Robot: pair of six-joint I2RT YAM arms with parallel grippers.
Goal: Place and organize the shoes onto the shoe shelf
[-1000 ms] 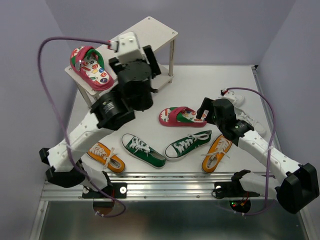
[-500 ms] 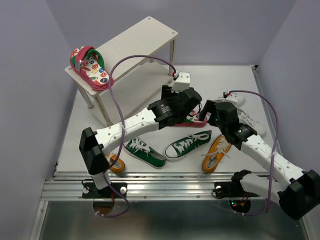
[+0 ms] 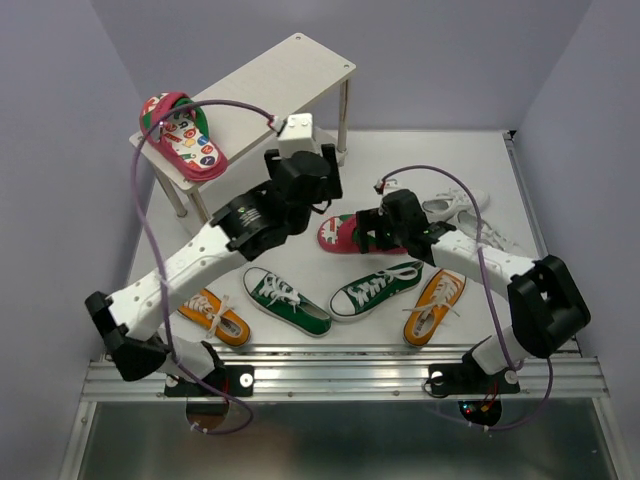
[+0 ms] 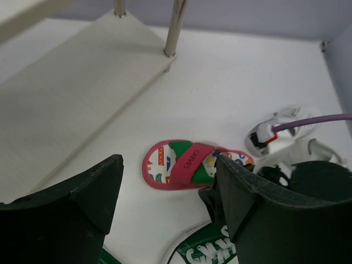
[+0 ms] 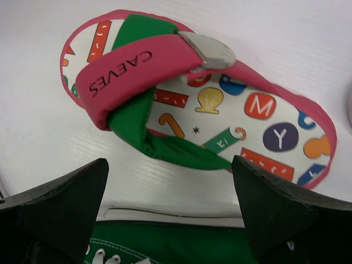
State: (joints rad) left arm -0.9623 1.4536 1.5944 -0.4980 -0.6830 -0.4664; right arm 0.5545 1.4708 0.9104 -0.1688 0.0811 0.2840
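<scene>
One pink-red flip-flop point(image 3: 181, 136) lies on the left end of the cream-white shoe shelf's point(image 3: 290, 70) top board. The other flip-flop point(image 3: 340, 236) lies on the table. It also shows in the left wrist view point(image 4: 184, 165) and the right wrist view point(image 5: 220, 104). My right gripper point(image 3: 368, 232) is open and low by it, the strap just ahead of the open jaws point(image 5: 169, 165). My left gripper point(image 3: 322, 198) is open and empty point(image 4: 169, 168), hovering above and left of that flip-flop.
Two green sneakers point(image 3: 287, 300) point(image 3: 377, 288) and two orange sneakers point(image 3: 213, 315) point(image 3: 433, 305) lie near the front edge. Two white sneakers point(image 3: 460, 205) point(image 3: 495, 240) lie at the right. The shelf's lower board point(image 4: 71, 93) is mostly left of my left gripper.
My left arm swung from the shelf out over the table flip-flop, then drew back a little toward the shelf. My right gripper moved left and down to the flip-flop.
</scene>
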